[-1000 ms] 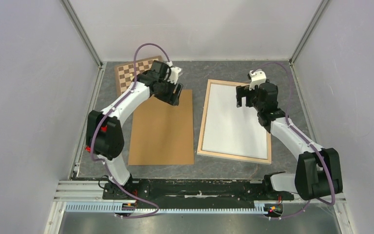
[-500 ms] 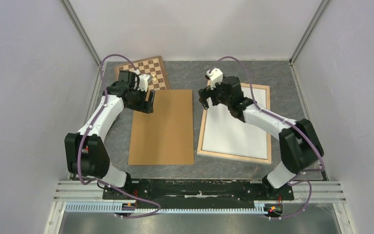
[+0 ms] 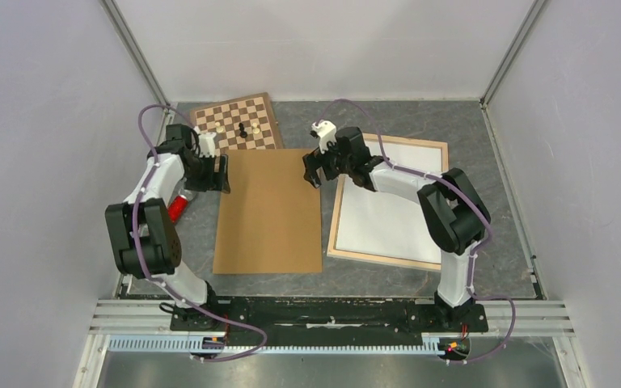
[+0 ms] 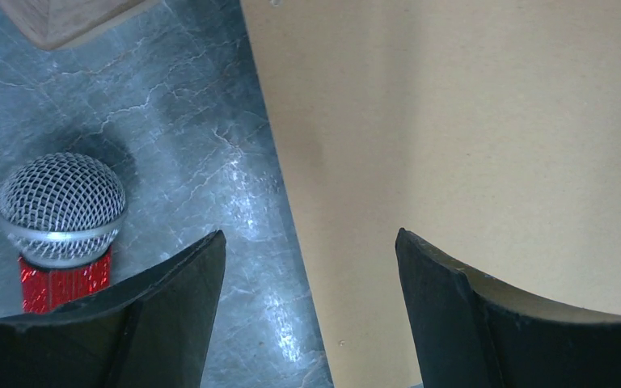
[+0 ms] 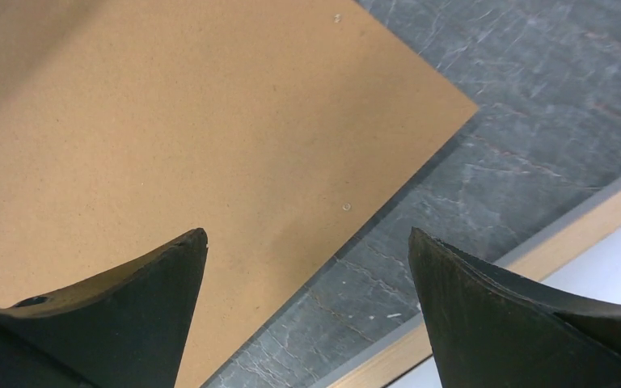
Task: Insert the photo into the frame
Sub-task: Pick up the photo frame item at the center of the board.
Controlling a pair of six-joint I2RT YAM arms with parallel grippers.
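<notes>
Right tool [image 3: 313, 172] wide open, empty, just left of frame [image 3: 333, 232], left tool [image 3: 219, 175] open, empty

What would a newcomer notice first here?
The big brown board lies flat at the table's centre, with the left claw and right claw both open near its far corners. Right of it lies the light wooden frame, white inside. A red microphone with a silver mesh head lies left of the board, and a chessboard lies beyond.
</notes>
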